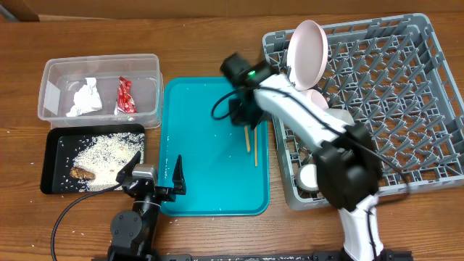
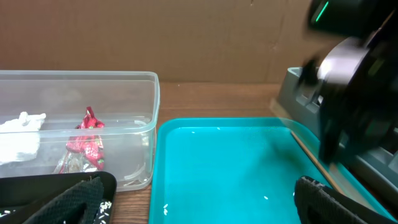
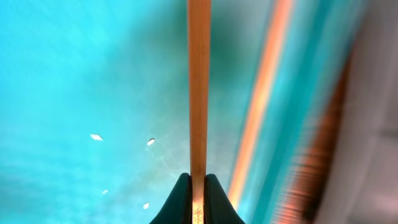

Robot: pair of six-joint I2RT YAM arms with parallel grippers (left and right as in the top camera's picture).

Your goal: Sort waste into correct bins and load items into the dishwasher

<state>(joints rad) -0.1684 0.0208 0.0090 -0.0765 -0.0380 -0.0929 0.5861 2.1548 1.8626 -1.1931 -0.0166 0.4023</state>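
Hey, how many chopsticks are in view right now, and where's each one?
2. The first chopstick is pinched in the right gripper over the teal tray. The second chopstick lies just beside it on that tray, toward the dish rack. None seem hidden.

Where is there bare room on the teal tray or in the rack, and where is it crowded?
The teal tray is bare across its left and middle, between the clear tub and the chopsticks. The right half of the dish rack is free. Its left side is crowded: plate, bowl, right arm.
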